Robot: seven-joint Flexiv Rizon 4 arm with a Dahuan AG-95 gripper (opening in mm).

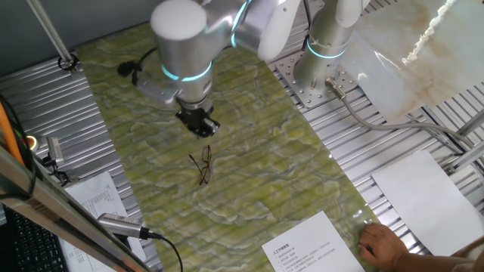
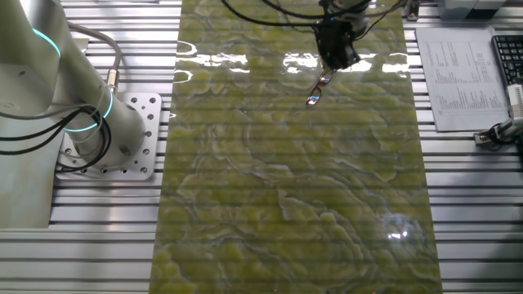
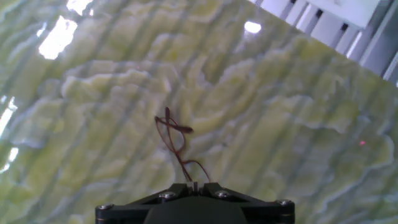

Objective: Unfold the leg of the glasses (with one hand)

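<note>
Green marbled mat [image 1: 257,174], glasses [image 1: 202,165], end effector [image 1: 199,123] above

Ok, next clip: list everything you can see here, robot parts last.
glasses: one, thin reddish-brown wire frame, lying on the mat just in front of the hand
mat: one, green-yellow marbled, covering the middle of the table
table: one, silver ribbed metal, under the mat
printed sheets: several, white, at the mat's near edge and on the table sides
keyboard: one, black, at the table edge
person's hand: one, bare, resting by the printed sheet
arm: one, silver-white with cyan rings
hand: one, black, hovering above the glasses, holding nothing
</note>
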